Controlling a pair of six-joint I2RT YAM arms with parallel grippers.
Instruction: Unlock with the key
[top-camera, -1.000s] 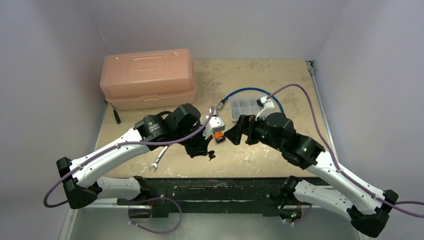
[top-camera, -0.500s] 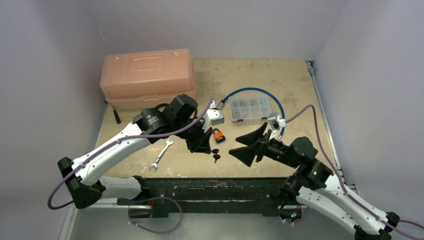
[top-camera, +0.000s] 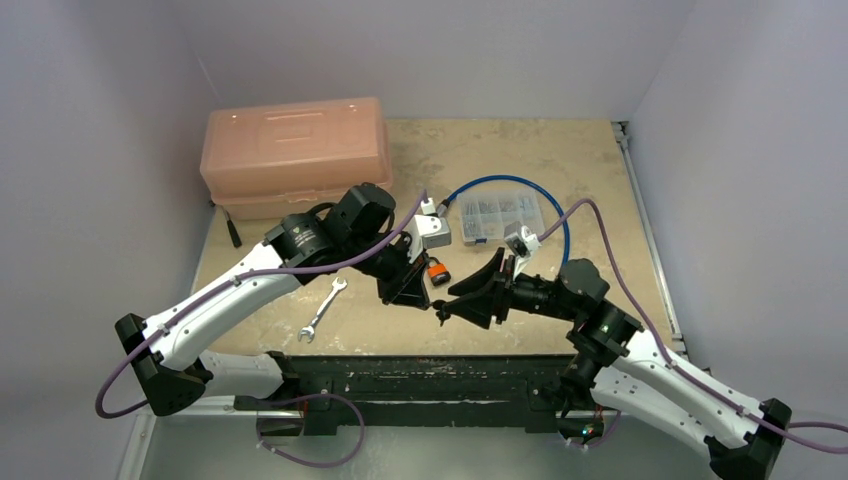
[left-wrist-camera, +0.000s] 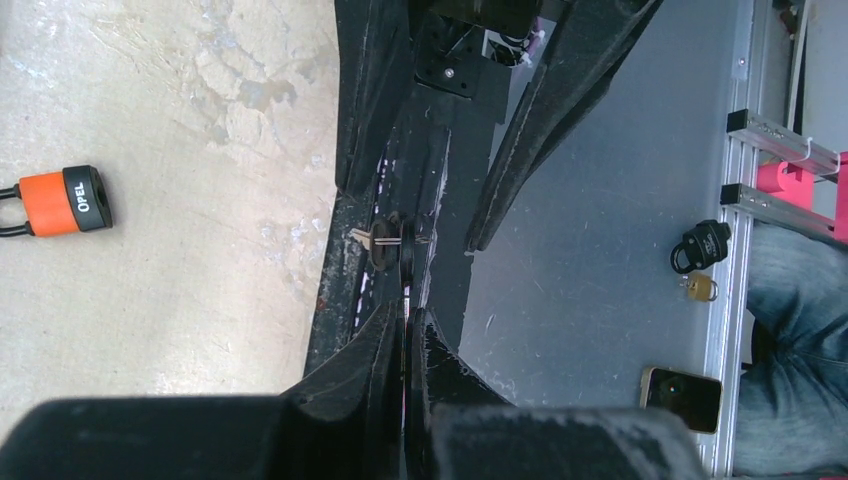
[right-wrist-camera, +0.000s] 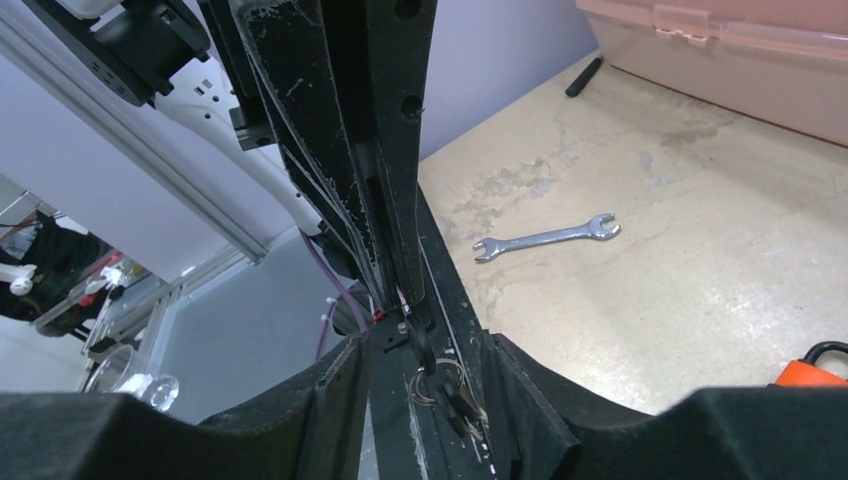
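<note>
My left gripper (top-camera: 417, 297) is shut on the key (left-wrist-camera: 386, 241), holding it over the table's front edge. From it hang a ring and a second key (right-wrist-camera: 462, 404). In the left wrist view the shut fingertips (left-wrist-camera: 388, 322) point at the dark key head. My right gripper (top-camera: 446, 301) faces the left one. Its jaws stand apart on either side of the hanging ring and keys, not visibly touching them. The right gripper (right-wrist-camera: 424, 352) is open. An orange padlock (top-camera: 437, 269) with a black shackle lies on the table just behind both grippers.
A pink toolbox (top-camera: 295, 155) stands at the back left, with a black-handled tool (top-camera: 233, 232) below it. A wrench (top-camera: 322, 310) lies at the near left. A clear parts box (top-camera: 500, 215) and a blue cable (top-camera: 505, 182) lie behind the right arm.
The right gripper turned and moved toward the front, then came left onto the hanging keys with its jaws narrowing. The left gripper stayed shut on the key and shifted slightly.
</note>
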